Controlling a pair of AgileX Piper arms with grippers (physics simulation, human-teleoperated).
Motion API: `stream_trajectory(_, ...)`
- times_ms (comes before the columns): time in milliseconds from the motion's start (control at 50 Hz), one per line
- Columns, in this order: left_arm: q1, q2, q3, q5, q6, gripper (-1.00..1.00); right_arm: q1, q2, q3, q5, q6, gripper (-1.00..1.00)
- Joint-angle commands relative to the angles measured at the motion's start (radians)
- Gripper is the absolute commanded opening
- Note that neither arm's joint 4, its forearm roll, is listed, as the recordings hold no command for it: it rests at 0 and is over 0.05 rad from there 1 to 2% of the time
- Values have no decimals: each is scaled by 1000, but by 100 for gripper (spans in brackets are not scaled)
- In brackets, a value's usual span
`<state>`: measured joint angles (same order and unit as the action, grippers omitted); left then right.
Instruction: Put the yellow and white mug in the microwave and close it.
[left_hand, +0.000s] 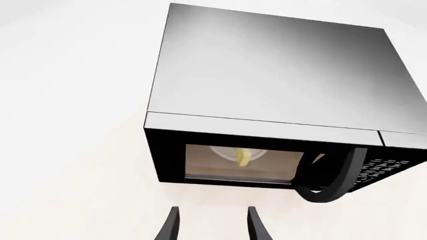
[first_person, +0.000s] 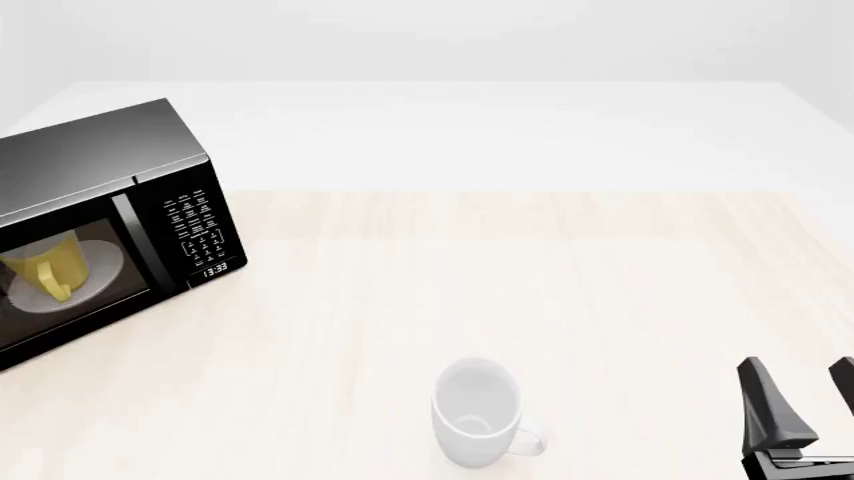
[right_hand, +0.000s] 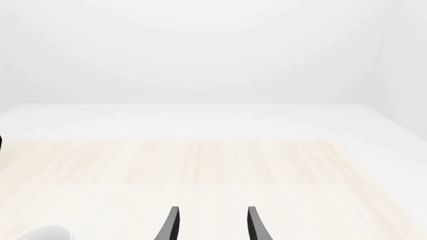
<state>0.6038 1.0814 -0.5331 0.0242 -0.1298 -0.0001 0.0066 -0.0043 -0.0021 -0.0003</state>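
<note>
The black microwave (first_person: 94, 150) stands at the table's left edge. Its door looks shut. Through the dark window I see the yellow and white mug (first_person: 47, 265) on the white turntable plate (first_person: 100, 285). In the left wrist view the microwave (left_hand: 267, 70) is seen from above and the mug (left_hand: 243, 157) shows behind the window. My left gripper (left_hand: 212, 226) is open and empty, in front of and above the door; it is out of the front view. My right gripper (first_person: 805, 395) is open and empty at the table's near right; it also shows in the right wrist view (right_hand: 212, 226).
An all-white mug (first_person: 477, 412) stands upright at the near middle of the table, handle to the right; its rim shows in the right wrist view (right_hand: 47, 233). The microwave's button panel (first_person: 198, 225) faces the table's middle. The light wooden tabletop (first_person: 561, 270) runs back to a white surround.
</note>
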Motion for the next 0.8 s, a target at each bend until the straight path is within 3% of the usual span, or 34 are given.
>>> stream_trajectory(20,-13,-132,14,69,-9,100,0,0,0,0,0,100)
stream_trajectory(800,-42,-463,-5,298,-40,100,0,0,0,0,0,100)
